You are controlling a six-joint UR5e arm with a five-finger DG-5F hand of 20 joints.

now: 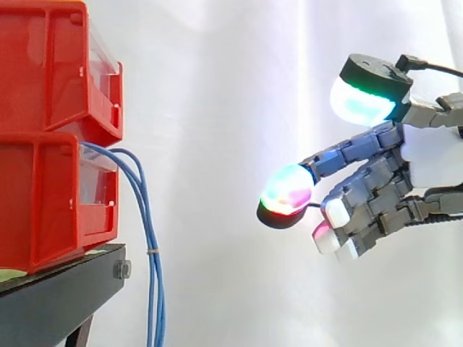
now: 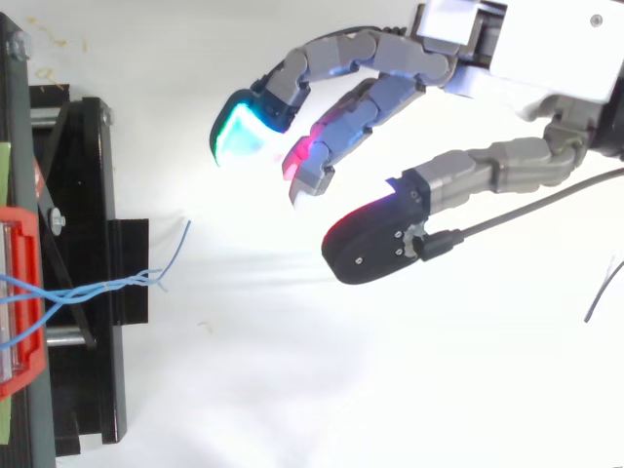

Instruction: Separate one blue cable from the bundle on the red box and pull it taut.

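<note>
Blue cables [image 1: 147, 220] droop together from the red box [image 1: 43, 210].

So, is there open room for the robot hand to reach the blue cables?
Yes: the gap between robot hand and blue cables is bare, white curtain behind. Crowded only at the red bins, where the cables hang bunched beside the black stand.

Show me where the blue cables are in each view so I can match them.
Side view: the cables leave the red bins at the left and hang down past the stand, clear of the hand at the right.
Top view: the cables run right from the red bins at the left edge, with one loose end pointing up and right.
Shared landmark: the red bins they come out of.
</note>
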